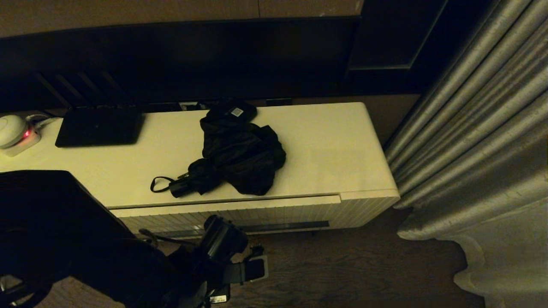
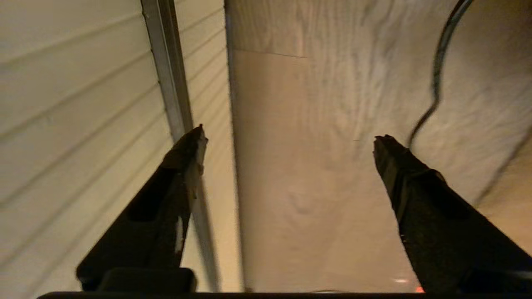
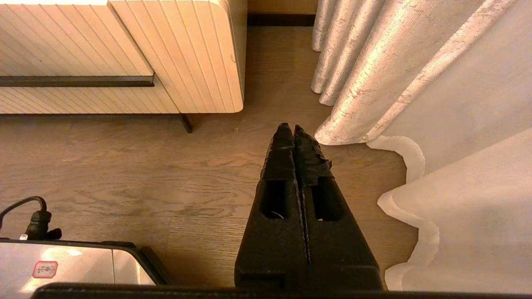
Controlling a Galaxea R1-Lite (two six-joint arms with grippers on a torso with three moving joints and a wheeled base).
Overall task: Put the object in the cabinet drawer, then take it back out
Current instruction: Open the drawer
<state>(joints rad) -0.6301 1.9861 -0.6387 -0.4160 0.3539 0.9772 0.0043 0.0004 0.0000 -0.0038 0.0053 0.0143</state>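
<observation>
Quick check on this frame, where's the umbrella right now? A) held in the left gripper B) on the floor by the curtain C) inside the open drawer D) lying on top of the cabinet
D: the umbrella lies on the cabinet top, the drawer is shut below it, and the left gripper is open and empty down by the drawer front.
</observation>
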